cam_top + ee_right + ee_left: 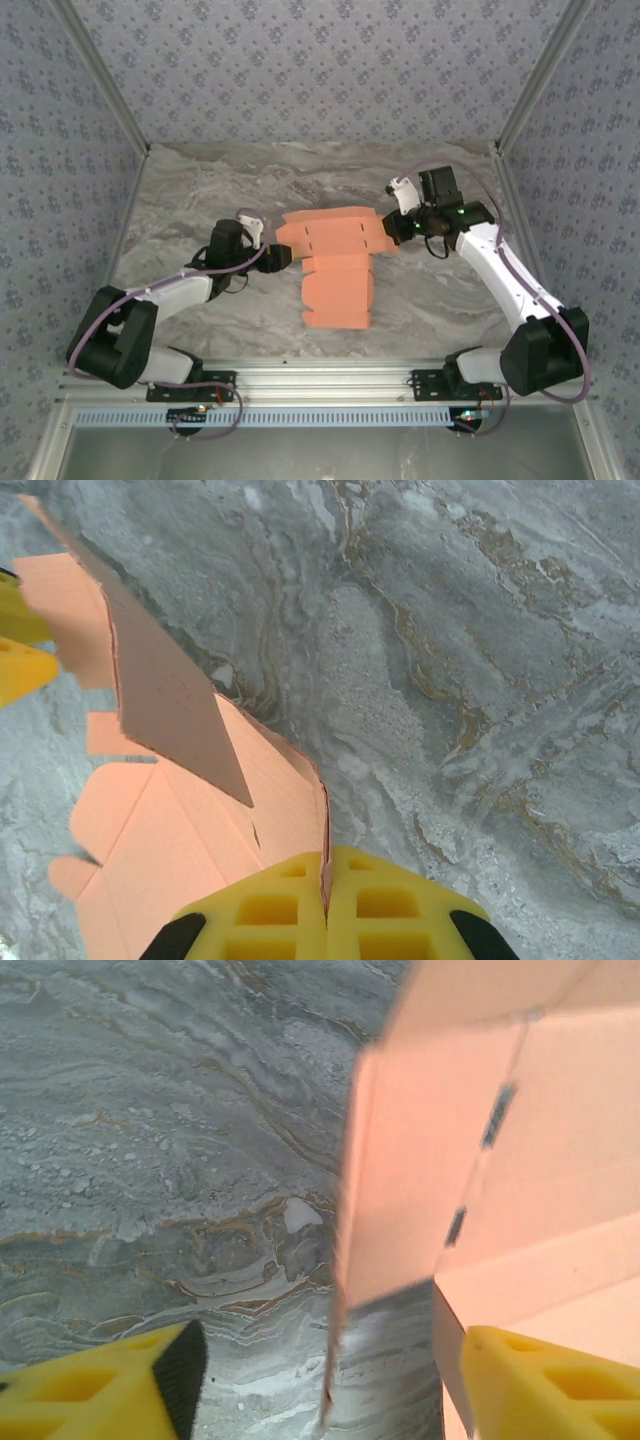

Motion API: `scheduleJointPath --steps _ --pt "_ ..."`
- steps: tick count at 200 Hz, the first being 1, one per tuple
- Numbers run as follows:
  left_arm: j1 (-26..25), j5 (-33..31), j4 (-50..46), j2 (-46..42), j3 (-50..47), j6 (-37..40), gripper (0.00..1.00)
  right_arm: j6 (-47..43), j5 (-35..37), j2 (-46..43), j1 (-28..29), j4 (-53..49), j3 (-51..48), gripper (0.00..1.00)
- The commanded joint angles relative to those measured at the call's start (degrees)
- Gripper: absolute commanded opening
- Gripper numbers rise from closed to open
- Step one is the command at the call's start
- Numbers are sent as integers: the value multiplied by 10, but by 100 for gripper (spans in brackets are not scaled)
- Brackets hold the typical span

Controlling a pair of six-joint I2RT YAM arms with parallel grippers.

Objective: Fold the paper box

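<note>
Paper box (338, 290) — thin notched orange card — pinched by right gripper (326, 865); left gripper (325, 1360) gapes.

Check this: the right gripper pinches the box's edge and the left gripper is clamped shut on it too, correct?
No. The left gripper is open, a flap of the box between its jaws, as the left wrist view shows. The right gripper does pinch the box's edge.

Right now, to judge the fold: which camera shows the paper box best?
Top external: the paper box shows nearly its full outline. Left wrist shows one raised flap inside the open left gripper; right wrist, an edge pinched in the right gripper.
</note>
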Motion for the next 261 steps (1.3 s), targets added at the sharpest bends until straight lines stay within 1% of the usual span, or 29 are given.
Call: scheduleJointPath --steps 1,6,13,21,48,55,65,69,85,96,115,128,141,155,169,173,187,192,198,203,212,228,233,244,245,248,250,253,261 --pt "-4 -1 22 -8 15 19 56 -21 -42 -7 -1 4 3 0" --pt "-4 -1 23 -6 16 22 51 -21 -43 -5 -1 5 2 0" --pt "-4 6 30 -1 18 29 40 -23 -48 -3 -1 5 2 0" --pt "-4 7 29 4 24 38 34 -23 -50 -2 0 5 3 0" --pt "-4 -20 -3 20 48 57 35 -29 -45 7 1 -3 9 0" --pt "-4 -31 -10 22 52 57 39 -30 -43 6 2 -6 11 0" --pt "-4 -46 -24 26 58 58 58 -32 -44 5 1 -7 10 0" --pt "-4 -52 -28 26 59 57 64 -33 -44 4 1 -7 9 0" --pt "-2 -61 -34 32 60 57 75 -33 -45 1 0 -7 8 0" --pt "-3 -62 -22 39 55 55 77 -34 -49 -1 -1 -7 8 0" --pt "-1 -54 -27 51 63 57 76 -37 -63 -2 -2 -10 8 0" --pt "0 -36 -14 53 64 64 69 -39 -79 -5 -3 -12 9 0" --pt "0 -11 8 51 57 72 52 -40 -91 -8 -5 -14 9 0" --pt "0 21 43 43 41 81 36 -35 -96 -14 -11 -9 9 0" --pt "0 31 72 30 24 82 26 -27 -94 -18 -18 -3 8 0" --pt "0 31 80 26 20 82 20 -24 -91 -19 -19 -2 8 0" --pt "0 18 79 15 15 81 7 -16 -65 -18 -19 0 8 7" --pt "0 14 76 12 15 82 5 -10 -55 -17 -19 1 7 13" --pt "0 7 73 11 16 81 2 2 -42 -16 -19 4 7 17" --pt "0 4 73 10 16 79 0 16 -29 -15 -19 7 6 22" --pt "0 -6 73 13 17 71 0 54 -2 -12 -18 12 8 35" --pt "0 -18 82 20 18 51 0 142 2 4 -18 -4 19 40" --pt "0 -23 89 23 17 42 0 169 3 9 -16 -18 46 41" --pt "-2 -31 110 25 11 26 0 246 26 14 -11 -38 60 42" --pt "-2 -32 112 24 10 25 0 250 28 14 -11 -40 60 45" --pt "-3 -35 117 24 8 23 0 276 34 15 -10 -47 63 61" --pt "-4 -38 120 24 7 21 0 287 36 14 -10 -50 66 69" --pt "-6 -44 122 22 6 21 0 316 40 14 -9 -56 69 73" --pt "-9 -55 127 18 3 22 0 380 42 12 -7 -72 75 74"
